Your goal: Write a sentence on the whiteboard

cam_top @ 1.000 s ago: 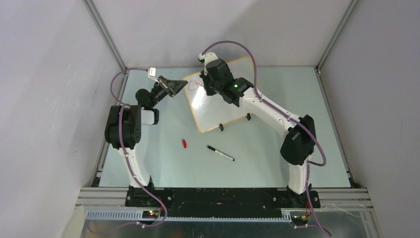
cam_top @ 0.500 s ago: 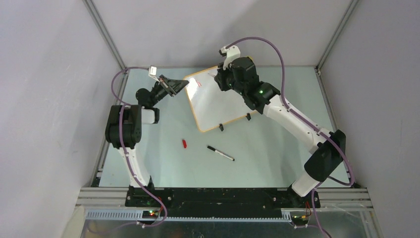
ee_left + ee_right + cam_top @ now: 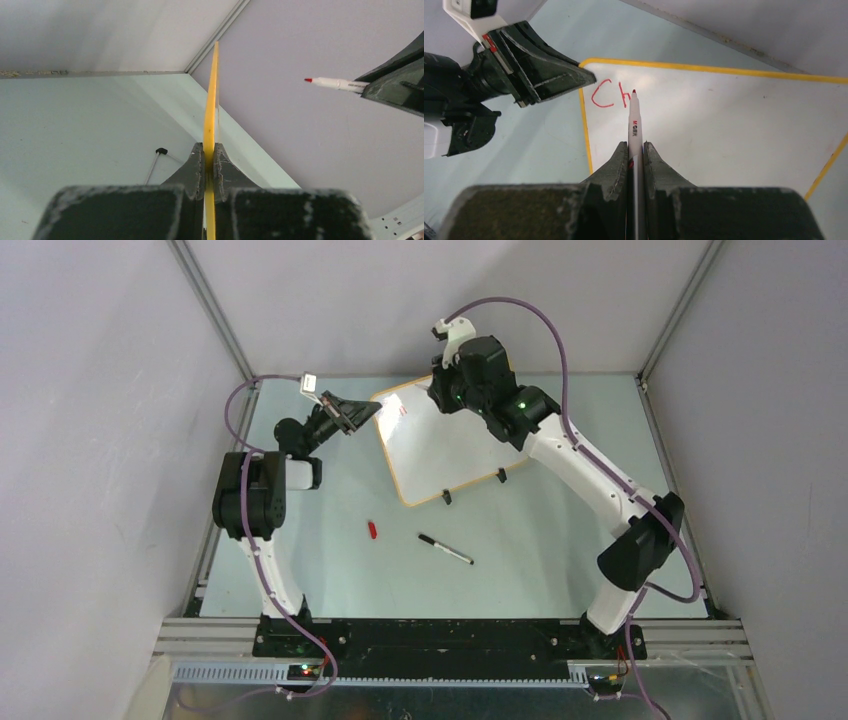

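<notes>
Your left pincer [image 3: 365,412] is clamped narrow on the whiteboard [image 3: 440,450], at its 10 o'clock corner in the top view; from the left wrist you see the yellow rim [image 3: 211,100] edge-on, squeezed between both fingers [image 3: 192,167]; your right pincer [image 3: 636,150] is closed tight on a red marker [image 3: 634,122], gripping the barrel with the tip end sticking out ahead

The marker's long axis runs straight out of the right pincer, its tip toward 12 o'clock in the right wrist view, aimed at the board's face just right of the letters; in the left wrist view its tip [image 3: 308,80] points to 9 o'clock and stands off the board, not touching

The whiteboard sits in the far half of the surface [image 3: 560,540], toward 12 o'clock from its middle, skewed so its long axis runs roughly from 8 to 2 o'clock; two black clip feet [image 3: 446,497] sit on its near edge; the face is glossy white with glare

Of the sentence [image 3: 609,95] you can read only a red "Ch", near the left-held corner; a red cap [image 3: 372,530] and a black pen [image 3: 446,549] lie near 6 o'clock of the board
</notes>
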Available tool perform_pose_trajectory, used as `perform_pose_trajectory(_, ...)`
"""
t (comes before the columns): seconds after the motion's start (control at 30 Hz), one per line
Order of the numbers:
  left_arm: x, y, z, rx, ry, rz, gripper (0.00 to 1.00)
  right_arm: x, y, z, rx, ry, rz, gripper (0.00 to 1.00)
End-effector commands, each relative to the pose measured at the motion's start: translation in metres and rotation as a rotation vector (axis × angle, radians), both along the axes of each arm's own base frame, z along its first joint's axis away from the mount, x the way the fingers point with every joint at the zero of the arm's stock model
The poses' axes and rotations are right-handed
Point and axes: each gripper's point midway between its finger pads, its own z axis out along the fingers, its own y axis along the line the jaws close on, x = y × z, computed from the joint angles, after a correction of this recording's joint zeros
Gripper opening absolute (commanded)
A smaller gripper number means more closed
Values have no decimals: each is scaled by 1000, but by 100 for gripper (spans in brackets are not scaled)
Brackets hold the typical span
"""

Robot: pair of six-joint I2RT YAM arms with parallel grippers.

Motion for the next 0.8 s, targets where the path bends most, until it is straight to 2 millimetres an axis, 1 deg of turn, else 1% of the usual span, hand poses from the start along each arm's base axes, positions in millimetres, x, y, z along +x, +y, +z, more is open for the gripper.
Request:
perform_pose_trajectory(0.0, -12, -11, 10, 53, -104, -36, 0, -2, 4, 19, 10, 10, 27, 0)
perform_pose_trajectory(0.03, -12, -11, 11, 54, -105, -31, 0, -4, 8, 20, 23, 20, 50, 0)
perform_pose_trajectory(0.07, -12, -11, 10, 59, -105, -26, 0, -3, 11, 14, 20, 31, 56, 0)
perform_pose_trajectory(0.1, -12, -10, 11, 61, -108, -22, 0, -3, 13, 16, 24, 30, 61, 0)
perform_pose_trajectory(0.13, -11, -9, 9, 69, -107, -15, 0, 0, 15, 8, 10, 51, 60, 0)
perform_pose_trajectory(0.17, -11, -9, 11, 71, -110, -8, 0, 2, 17, 16, 20, 40, 59, 0)
perform_pose_trajectory(0.27, -10, -8, 10, 81, -115, 5, 0, 7, 19, 19, 4, 39, 62, 0)
perform_pose_trajectory(0.37, -11, -8, 12, 79, -131, 8, 0, 11, 15, 23, 9, 26, 54, 0)
perform_pose_trajectory(0.4, -11, -8, 12, 79, -131, 11, 0, 12, 13, 21, 9, 36, 47, 0)
perform_pose_trajectory(0.43, -10, -8, 11, 80, -133, 13, 0, 10, 14, 9, 3, 88, 77, 0)
perform_pose_trajectory(0.47, -9, -8, 11, 79, -132, 17, 0, 10, 15, 9, 23, 111, 94, 0)
perform_pose_trajectory(0.5, -10, -8, 11, 79, -135, 18, 0, 11, 16, -2, 31, 154, 128, 0)
perform_pose_trajectory(0.53, -9, -7, 10, 78, -135, 21, 0, 11, 15, -10, 34, 180, 126, 0)
perform_pose_trajectory(0.57, -10, -7, 10, 78, -136, 22, 0, 16, 12, -10, 41, 168, 106, 0)
perform_pose_trajectory(0.6, -10, -7, 11, 77, -137, 25, 0, 17, 10, -20, 27, 180, 97, 0)
perform_pose_trajectory(0.63, -10, -7, 9, 78, -132, 26, 0, 19, 8, -18, 27, 167, 90, 0)
perform_pose_trajectory(0.67, -10, -7, 10, 80, -132, 25, 0, 20, 6, -22, 19, 168, 78, 0)
perform_pose_trajectory(0.7, -9, -7, 9, 82, -128, 26, 0, 22, 5, -19, 25, 157, 73, 0)
perform_pose_trajectory(0.77, -9, -7, 8, 84, -127, 24, 0, 22, 4, -27, 21, 156, 67, 0)
